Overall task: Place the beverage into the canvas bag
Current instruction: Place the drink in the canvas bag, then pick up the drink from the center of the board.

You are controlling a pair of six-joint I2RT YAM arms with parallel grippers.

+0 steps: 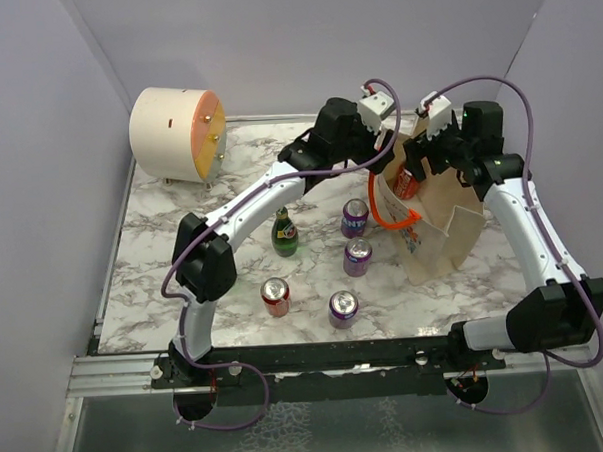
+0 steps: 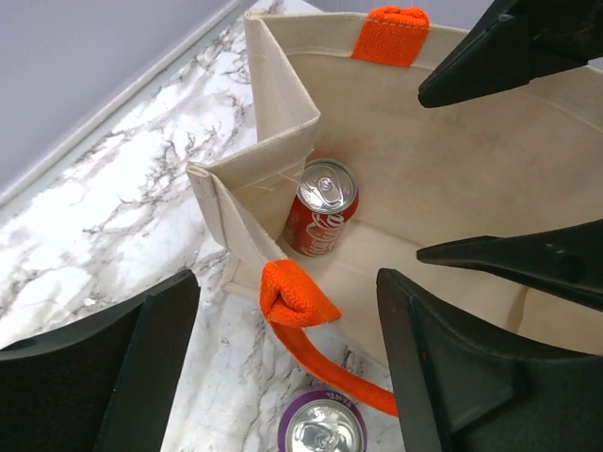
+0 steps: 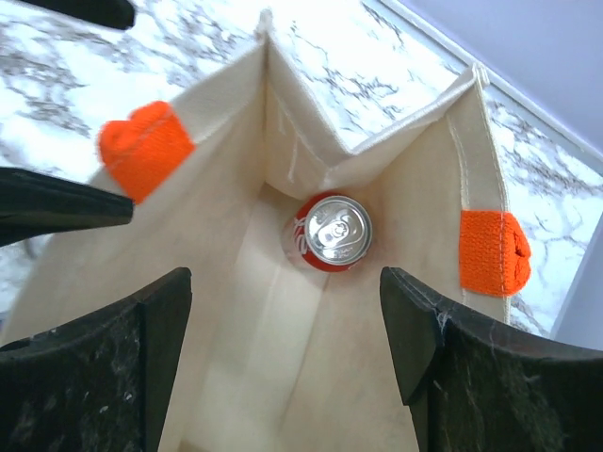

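The beige canvas bag (image 1: 437,225) stands open at the right of the marble table, its orange handle (image 2: 294,299) drooping over the near rim. A red cola can (image 2: 323,207) stands upright on the bag's floor, in a corner (image 3: 332,233), free of both grippers. My left gripper (image 2: 283,282) hangs open over the bag's near rim and handle, with nothing between its fingers. My right gripper (image 3: 285,282) hangs open above the bag's mouth, also with nothing between its fingers. In the top view both grippers (image 1: 386,147) (image 1: 427,158) sit close together over the bag.
On the table left of the bag stand three purple cans (image 1: 354,217) (image 1: 357,256) (image 1: 343,307), a red can (image 1: 275,296) and a green bottle (image 1: 285,233). A cream drum (image 1: 175,132) lies at the back left. Walls enclose the table.
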